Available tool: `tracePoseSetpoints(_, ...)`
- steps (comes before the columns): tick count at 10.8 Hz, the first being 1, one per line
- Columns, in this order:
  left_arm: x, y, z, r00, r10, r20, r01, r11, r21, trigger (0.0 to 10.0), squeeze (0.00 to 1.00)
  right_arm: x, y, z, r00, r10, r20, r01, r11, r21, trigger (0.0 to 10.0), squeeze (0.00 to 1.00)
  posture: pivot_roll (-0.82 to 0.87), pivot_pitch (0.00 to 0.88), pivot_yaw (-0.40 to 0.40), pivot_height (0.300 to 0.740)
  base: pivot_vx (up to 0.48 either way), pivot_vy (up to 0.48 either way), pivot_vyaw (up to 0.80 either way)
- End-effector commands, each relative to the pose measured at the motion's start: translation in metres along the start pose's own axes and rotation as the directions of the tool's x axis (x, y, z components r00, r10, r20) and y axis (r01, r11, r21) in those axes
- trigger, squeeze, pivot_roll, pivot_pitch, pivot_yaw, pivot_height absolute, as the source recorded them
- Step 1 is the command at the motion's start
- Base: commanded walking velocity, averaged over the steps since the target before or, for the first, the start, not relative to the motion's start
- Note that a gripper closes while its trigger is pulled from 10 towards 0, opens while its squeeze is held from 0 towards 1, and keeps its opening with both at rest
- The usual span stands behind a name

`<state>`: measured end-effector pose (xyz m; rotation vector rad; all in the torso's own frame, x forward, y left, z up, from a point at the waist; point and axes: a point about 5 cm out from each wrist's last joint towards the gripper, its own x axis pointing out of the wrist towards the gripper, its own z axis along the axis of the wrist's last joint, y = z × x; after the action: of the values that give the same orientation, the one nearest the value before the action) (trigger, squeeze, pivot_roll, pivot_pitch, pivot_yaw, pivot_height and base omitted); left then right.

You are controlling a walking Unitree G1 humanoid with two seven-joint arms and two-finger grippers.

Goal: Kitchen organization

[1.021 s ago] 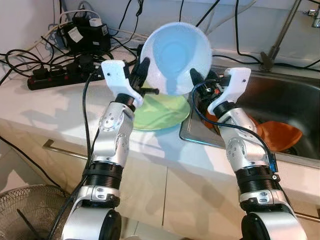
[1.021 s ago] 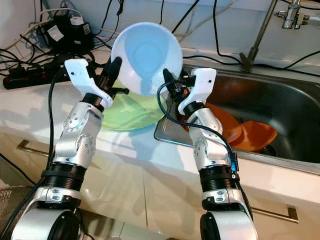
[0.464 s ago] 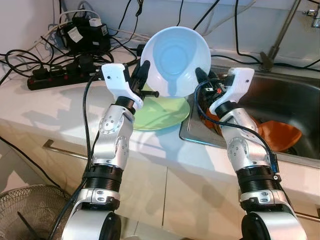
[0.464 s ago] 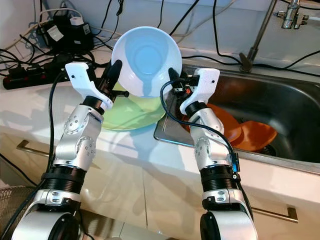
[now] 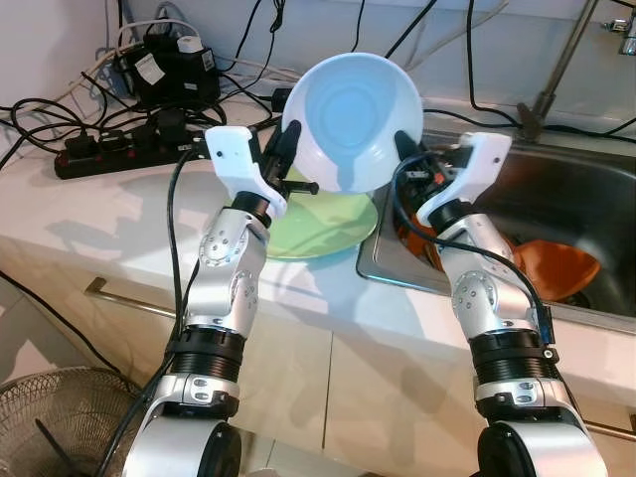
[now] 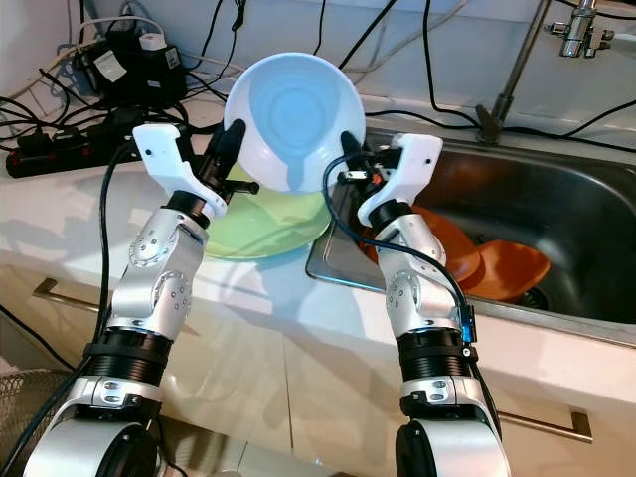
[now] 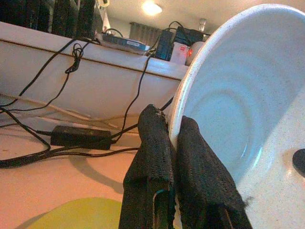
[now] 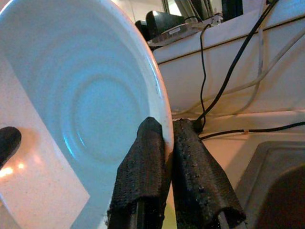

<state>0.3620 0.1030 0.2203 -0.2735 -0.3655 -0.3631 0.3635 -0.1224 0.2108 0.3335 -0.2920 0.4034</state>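
Observation:
A pale blue bowl is held tilted in the air, its inside facing me, above a green plate on the counter. My left gripper is shut on the bowl's left rim, and my right gripper is shut on its right rim. In the left wrist view the black fingers pinch the rim of the bowl. In the right wrist view the fingers clamp the opposite rim of the bowl.
A steel sink lies to the right, holding orange dishes. A power strip, adapters and tangled cables crowd the back left of the white counter. A faucet pipe rises behind the sink. A wire fan guard stands on the floor.
The bowl, held by both grippers, has stayed almost in place over the green plate.

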Motion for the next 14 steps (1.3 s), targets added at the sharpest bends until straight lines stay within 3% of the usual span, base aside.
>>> tracePoseSetpoints(1,0.004,-0.002,0.013,0.999,-0.017,0.049,0.016,1.0,0.017,10.0,0.0,0.001,0.004,0.002,1.0,0.03,0.0,-0.03,1.0,-0.003,0.0,0.0,0.19,0.0,0.032,0.725,0.0,0.0,0.0)
tracePoseSetpoints(2,0.004,-0.002,0.012,0.999,-0.025,0.044,0.025,1.0,0.008,10.0,1.0,0.001,0.004,0.002,1.0,0.027,-0.002,-0.027,1.0,-0.001,0.0,0.0,0.19,0.0,0.033,0.725,0.0,0.0,0.0)
tracePoseSetpoints(7,0.0,-0.002,0.012,0.998,-0.034,0.046,0.034,0.999,0.01,10.0,1.0,-0.001,-0.002,0.003,1.0,-0.022,0.014,0.022,1.0,0.011,0.0,0.0,0.2,0.0,0.029,0.725,0.0,0.0,0.0)
tracePoseSetpoints(8,-0.002,-0.002,0.011,0.998,-0.046,0.041,0.045,0.999,0.006,10.0,1.0,0.0,-0.012,0.009,0.994,-0.101,0.043,0.1,0.995,0.008,0.0,0.0,0.2,0.0,0.028,0.725,0.0,0.0,0.0)
tracePoseSetpoints(9,-0.004,-0.003,0.009,0.998,-0.052,0.036,0.052,0.999,0.003,10.0,0.0,0.001,-0.02,0.013,0.985,-0.16,0.067,0.16,0.987,0.013,0.0,0.0,0.2,0.0,0.028,0.725,0.0,0.0,0.0)
tracePoseSetpoints(11,-0.01,-0.005,0.001,0.998,-0.061,0.005,0.061,0.998,-0.003,10.0,0.0,-0.004,-0.055,0.032,0.919,-0.37,0.136,0.373,0.928,0.006,0.0,0.0,0.2,0.0,0.021,0.725,0.0,0.0,0.0)
tracePoseSetpoints(14,-0.018,-0.009,-0.019,0.978,-0.128,-0.162,0.133,0.991,0.016,10.0,0.0,-0.01,-0.071,0.029,0.873,-0.468,0.136,0.48,0.874,-0.073,0.0,0.0,0.21,0.0,0.024,0.725,0.0,0.0,0.0)
